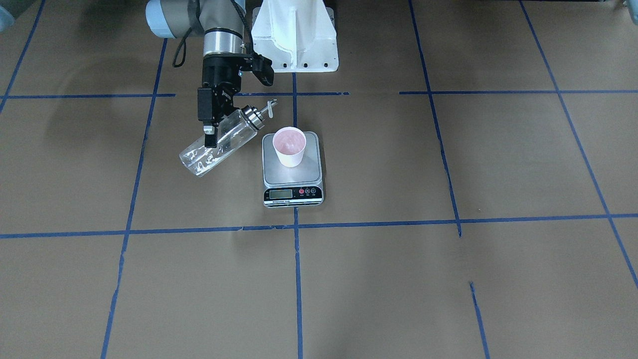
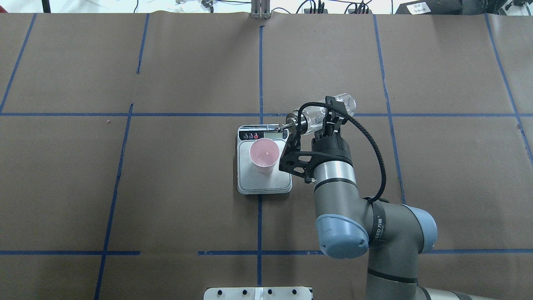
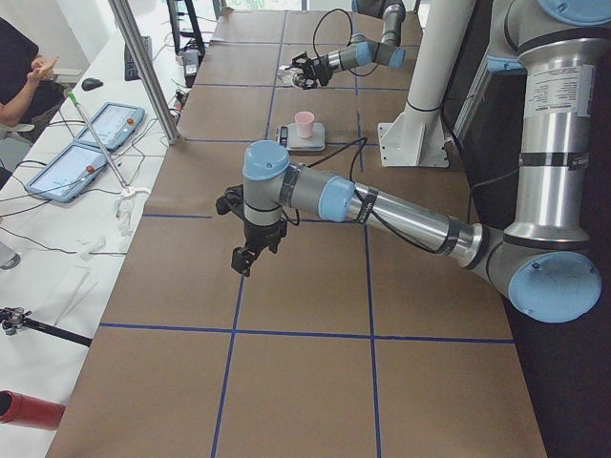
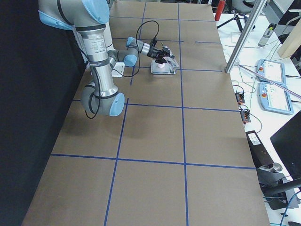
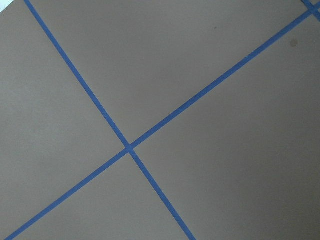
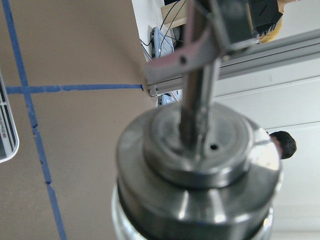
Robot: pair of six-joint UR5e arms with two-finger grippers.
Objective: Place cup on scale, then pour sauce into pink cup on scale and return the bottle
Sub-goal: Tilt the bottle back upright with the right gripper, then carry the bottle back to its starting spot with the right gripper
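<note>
At the robot-side edge of the bench (image 1: 448, 279), the right arm (image 2: 335, 183) is reaching out toward mid-bench. At bench centre the scale (image 2: 266, 185) is sitting flat, its display strip (image 2: 263, 135) facing the operators' edge. The cup (image 2: 264, 155) is standing upright about mid-platform, well inside the steel borders.

Just beyond, the right gripper (image 1: 211, 135) is clamping the bottle (image 1: 227, 139) across its glass body, fingers closed on both sides. The bottle is hanging clear of the bench, tilted close to horizontal. Its base is pointing toward the operators' edge and the right end, and its spout (image 1: 269, 107) toward the scale. The spout is hovering by the scale's right side, short of the cup's rim. The sauce is not showing clearly through the glass; only glints are showing inside.

Toward the left end, the left gripper (image 3: 242, 261) is hanging above the bench, pointing down. It is showing only in the end camera, and its fingers are apart. The left wrist view is showing only bench surface and crossing tape lines (image 5: 129, 146).
</note>
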